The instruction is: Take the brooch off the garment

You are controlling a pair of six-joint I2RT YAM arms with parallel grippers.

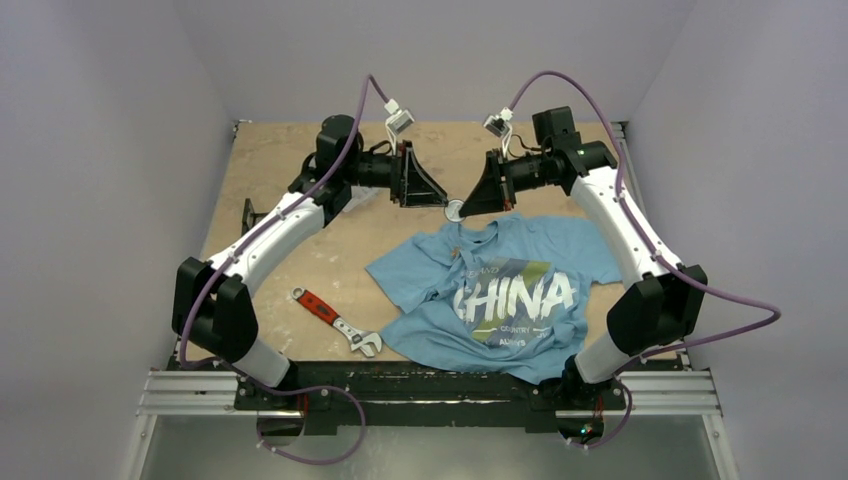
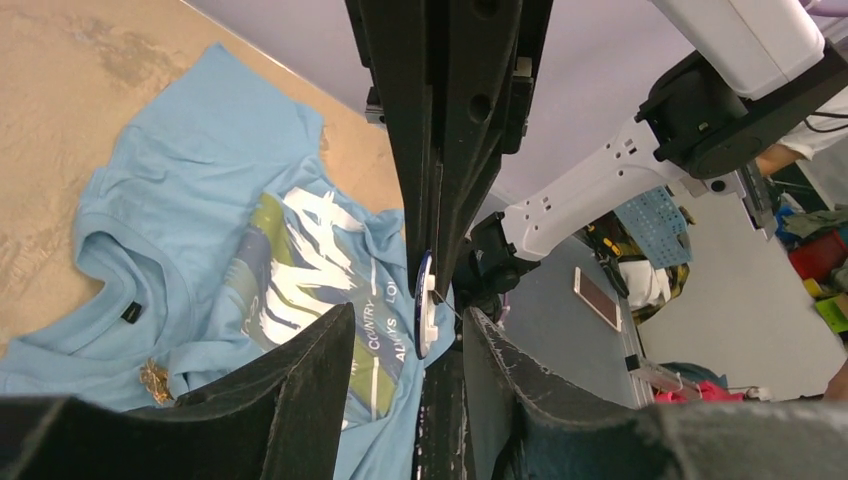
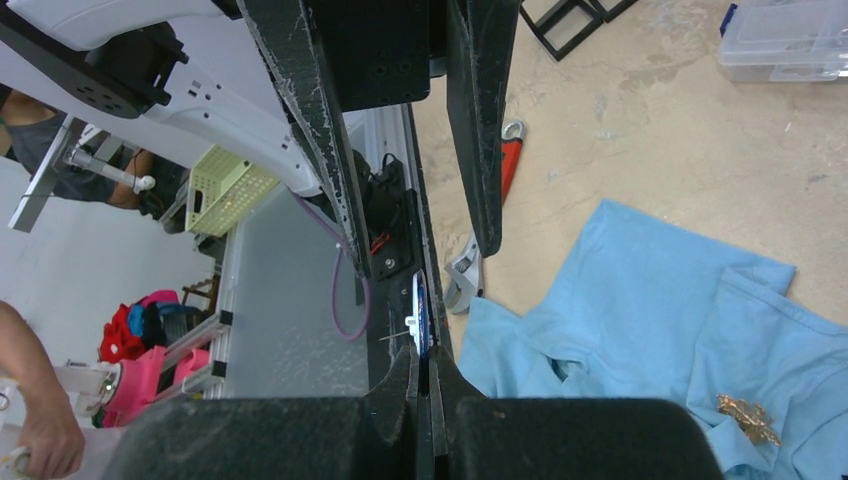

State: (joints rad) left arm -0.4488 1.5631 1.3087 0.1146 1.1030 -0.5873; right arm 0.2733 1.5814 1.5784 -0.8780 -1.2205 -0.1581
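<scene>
The light blue "CHINA" T-shirt lies crumpled on the wooden table; it also shows in the left wrist view and the right wrist view. A small gold brooch sits on it near the collar. My right gripper is shut on a round blue-and-white pin badge, held edge-on above the table beyond the collar, its pin sticking out. My left gripper faces it, open, its fingers either side of the badge without touching it.
An adjustable wrench with a red handle lies left of the shirt. A black frame stands at the table's left edge. A clear plastic box sits on the table. The table's near rail runs below the shirt.
</scene>
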